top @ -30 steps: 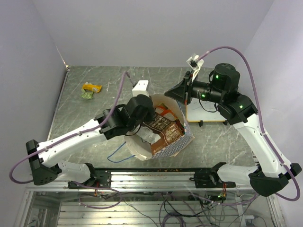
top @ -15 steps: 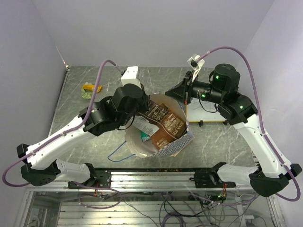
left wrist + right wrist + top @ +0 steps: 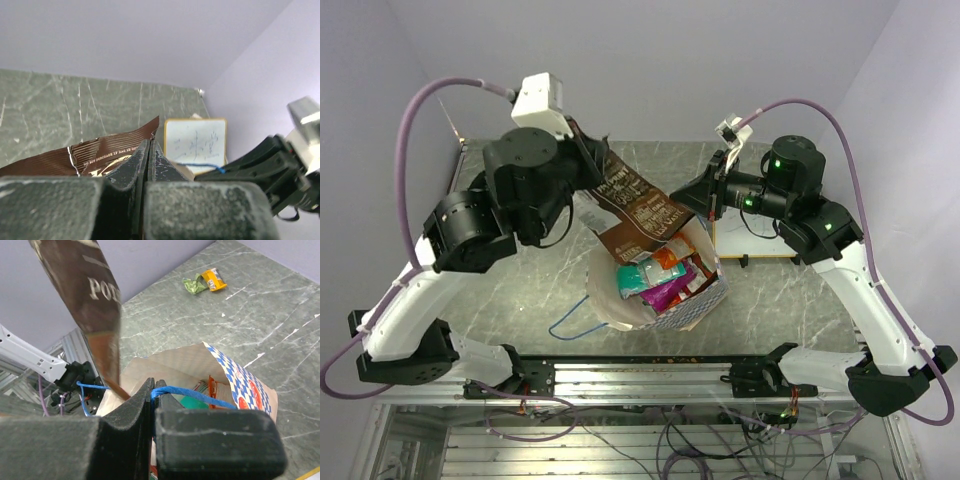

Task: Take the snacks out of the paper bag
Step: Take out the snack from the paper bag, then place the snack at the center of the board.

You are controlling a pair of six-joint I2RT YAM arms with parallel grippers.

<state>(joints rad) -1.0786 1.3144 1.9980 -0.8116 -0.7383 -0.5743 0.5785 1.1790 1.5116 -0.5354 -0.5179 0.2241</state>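
Brown packet (image 3: 638, 210) in left gripper (image 3: 148, 150), over bag (image 3: 708, 298)

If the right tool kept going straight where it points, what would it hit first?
Probably the dark brown packet hanging from the left tool: it dangles just ahead of the right tool, which is shut on the paper bag's blue cord handle. Depth is unclear; it might miss.
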